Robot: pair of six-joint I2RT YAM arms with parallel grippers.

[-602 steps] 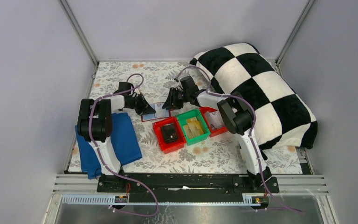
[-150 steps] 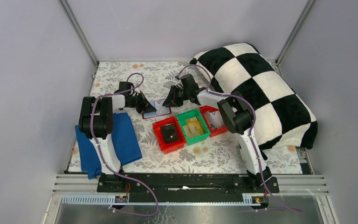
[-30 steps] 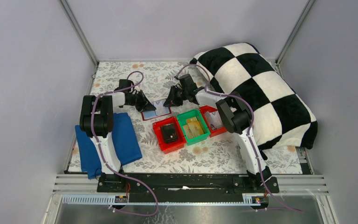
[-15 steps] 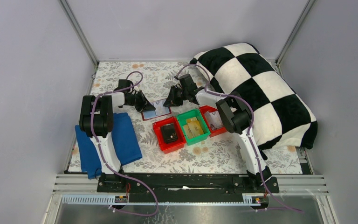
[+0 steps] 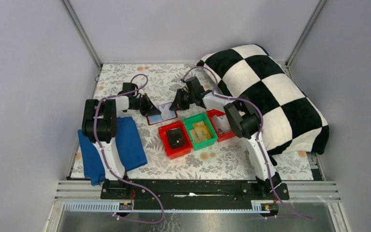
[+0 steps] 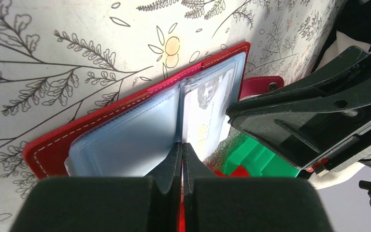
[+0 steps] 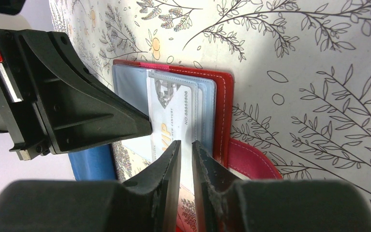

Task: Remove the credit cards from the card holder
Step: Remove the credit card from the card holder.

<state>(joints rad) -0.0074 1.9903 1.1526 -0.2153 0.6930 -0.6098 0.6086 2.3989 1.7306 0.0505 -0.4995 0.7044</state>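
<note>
A: Card holder (image 5: 162, 116) location?
B: Laid open on floral table (image 5: 125, 77), between both grippers.
A: Fingers?
B: Left gripper (image 6: 181, 145) is seen shut at the centre fold. Right gripper (image 7: 186, 144) is set narrow over credit card (image 7: 166, 113) poking from its sleeve; grip cannot be told.
</note>
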